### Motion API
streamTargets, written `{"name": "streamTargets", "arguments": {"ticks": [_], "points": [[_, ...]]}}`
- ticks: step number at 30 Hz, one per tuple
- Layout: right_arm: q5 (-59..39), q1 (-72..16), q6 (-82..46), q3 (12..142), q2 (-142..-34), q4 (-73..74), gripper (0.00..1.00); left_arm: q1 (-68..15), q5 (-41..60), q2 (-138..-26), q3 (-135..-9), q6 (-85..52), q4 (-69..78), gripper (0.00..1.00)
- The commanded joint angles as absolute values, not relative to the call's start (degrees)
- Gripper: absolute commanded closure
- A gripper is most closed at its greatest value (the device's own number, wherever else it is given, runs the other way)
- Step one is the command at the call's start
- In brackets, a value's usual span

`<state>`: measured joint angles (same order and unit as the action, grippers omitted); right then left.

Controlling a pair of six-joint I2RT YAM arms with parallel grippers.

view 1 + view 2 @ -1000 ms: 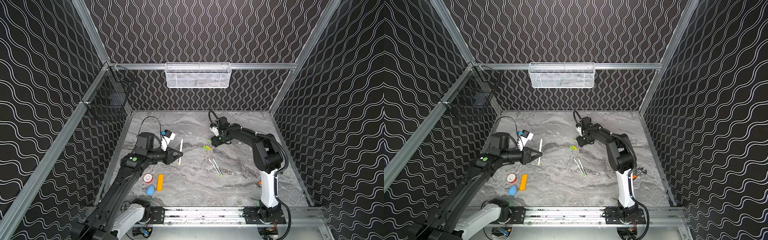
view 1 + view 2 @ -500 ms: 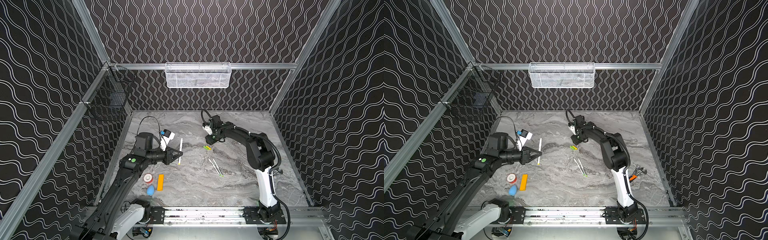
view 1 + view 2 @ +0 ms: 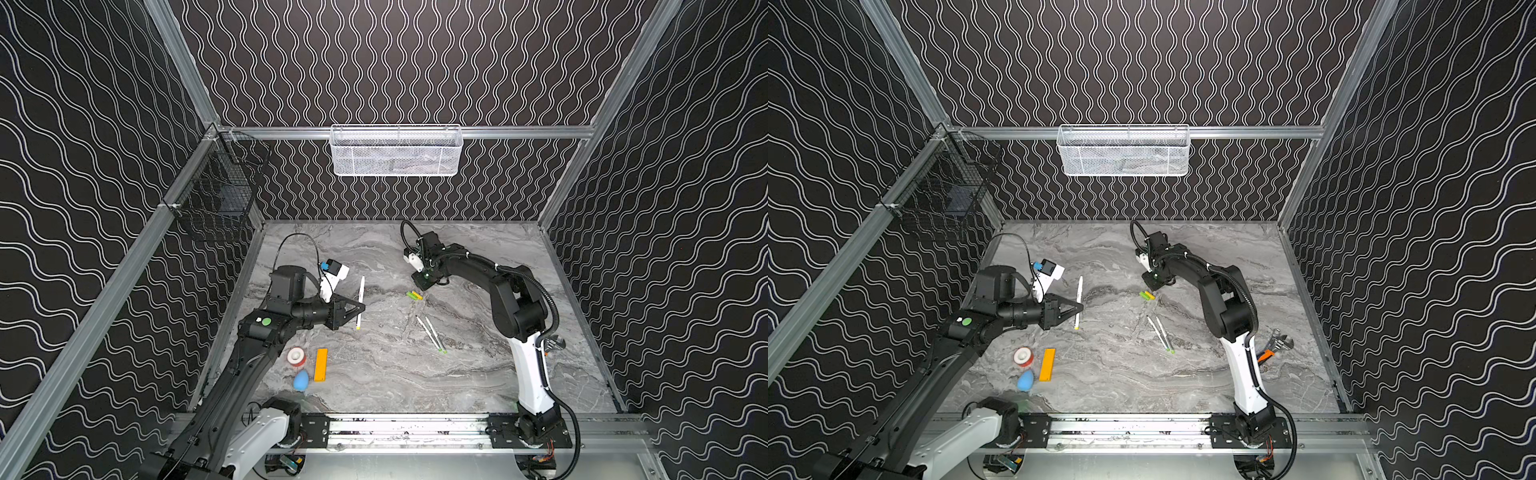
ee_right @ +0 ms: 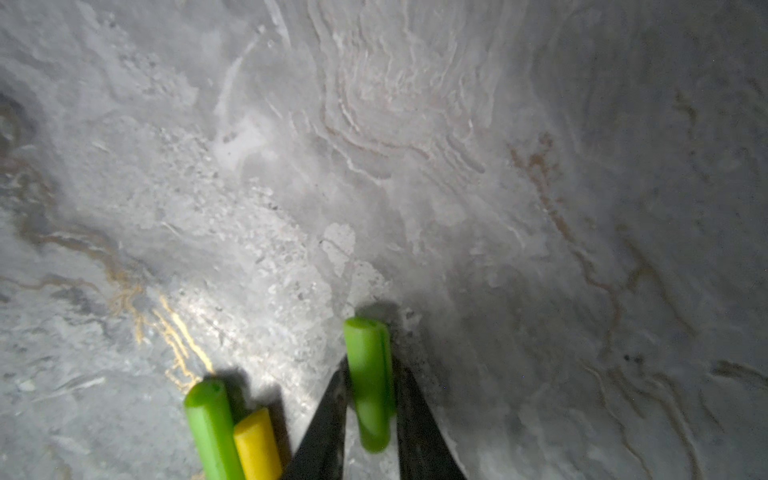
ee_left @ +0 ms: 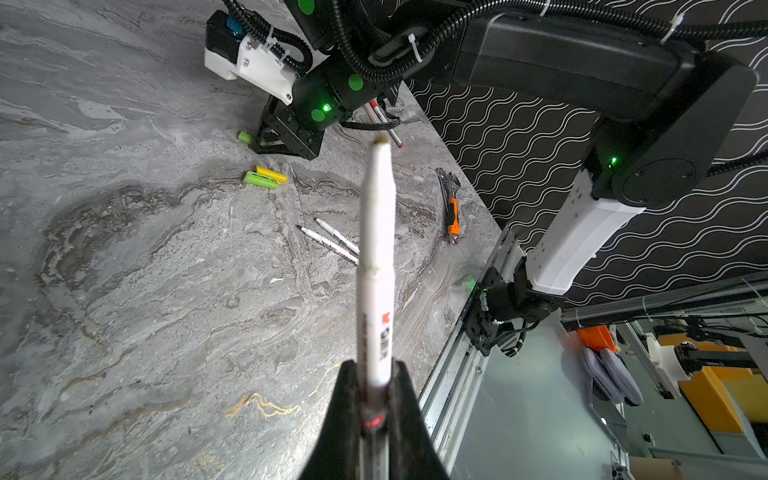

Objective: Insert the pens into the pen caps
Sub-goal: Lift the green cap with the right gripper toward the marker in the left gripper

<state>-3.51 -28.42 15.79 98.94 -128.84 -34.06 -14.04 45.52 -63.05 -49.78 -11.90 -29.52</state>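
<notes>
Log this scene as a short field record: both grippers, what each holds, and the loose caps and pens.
left gripper: shut on a white pen, barrel sticking out past the fingertips
right gripper: part open around a green cap, low at the table
loose caps: spare green cap and yellow cap, side by side, touching
loose pens: two pens lying close together on the table
capping: not yet done; white pen and green cap are far apart

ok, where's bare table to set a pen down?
Bare: front middle, between orange bar and right arm's base; back right corner. Crowded: loose caps and pen pair in the centre; tape roll, blue blob front left.
</notes>
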Motion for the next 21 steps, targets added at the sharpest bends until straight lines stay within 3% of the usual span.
{"name": "streamTargets", "arguments": {"ticks": [1,4,7,10,16,21], "points": [[-5.67,-28.43,15.55,99.35,-129.24,-35.74,0.80,-13.97,45.91,-63.25,-49.53,-12.36,-27.47,1.00],[-6.53,-28.39,15.38,100.51,-129.80,-35.88,0.82,-13.97,45.81,-63.54,-49.57,-12.46,-27.38,1.00],[-7.41,-28.46,15.91,102.10,-130.54,-36.83,0.72,-13.97,45.85,-63.57,-49.57,-12.48,-27.50,1.00],[-6.63,-28.39,16.22,103.43,-131.46,-37.54,0.70,-13.97,45.58,-63.46,-49.49,-12.62,-27.44,1.00],[-6.34,-28.31,16.14,105.72,-133.67,-39.72,0.72,-13.95,45.51,-63.76,-49.51,-12.62,-27.31,1.00],[-6.90,-27.95,15.21,108.91,-135.85,-42.37,0.80,-13.97,45.68,-64.55,-49.57,-12.58,-27.33,1.00]]}}
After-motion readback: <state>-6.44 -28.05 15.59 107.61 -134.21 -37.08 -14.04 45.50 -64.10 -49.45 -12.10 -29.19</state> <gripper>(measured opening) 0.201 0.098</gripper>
